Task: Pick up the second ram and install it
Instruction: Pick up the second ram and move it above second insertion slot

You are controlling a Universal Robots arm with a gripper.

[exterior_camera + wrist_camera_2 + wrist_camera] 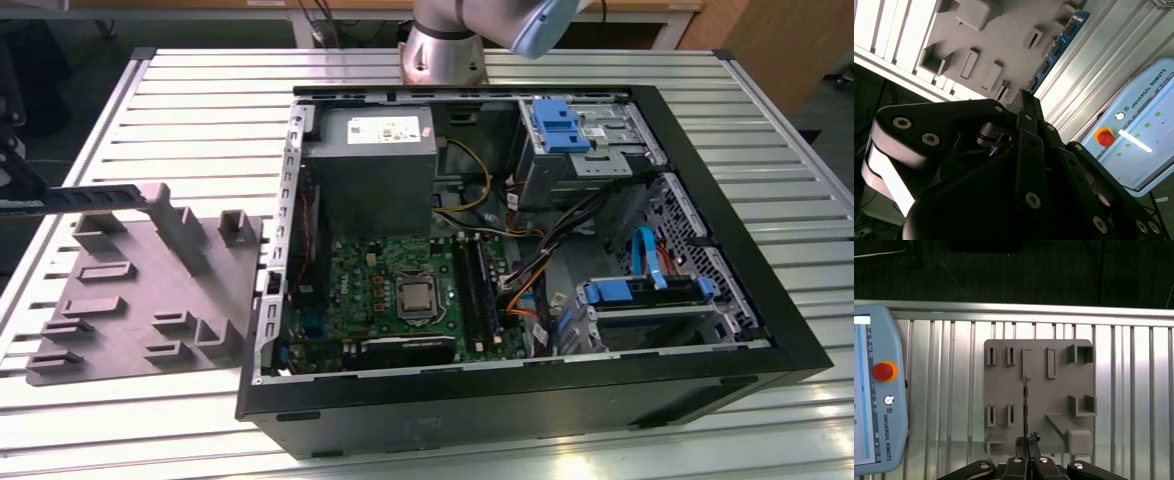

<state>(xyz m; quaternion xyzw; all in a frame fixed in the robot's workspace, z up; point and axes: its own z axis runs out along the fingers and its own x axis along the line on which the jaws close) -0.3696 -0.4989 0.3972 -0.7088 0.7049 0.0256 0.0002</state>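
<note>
Tool over the grey fixture tray point(1004, 390), arm reaching down beside the open computer case point(534, 400).
My tool point(1027, 441) is clenched on the second ram point(1025, 400): thin dark board, small black chips, level above the tray.

Even overhead light washes my worktop point(174, 90). Its pale slats shine brightest in the exterior view, while the inside of the open computer case point(781, 330) sits in shade. The grey fixture plate point(147, 290) carries soft, short shadows. In the second wrist view my hand point(1021, 100) is a dark bulk, glare streaks the slats, the second ram point(1059, 42) has a blue sheen, and a bright bar reflects off the pendant point(1149, 115). In the first wrist view the floor point(1054, 270) is near black.
</note>
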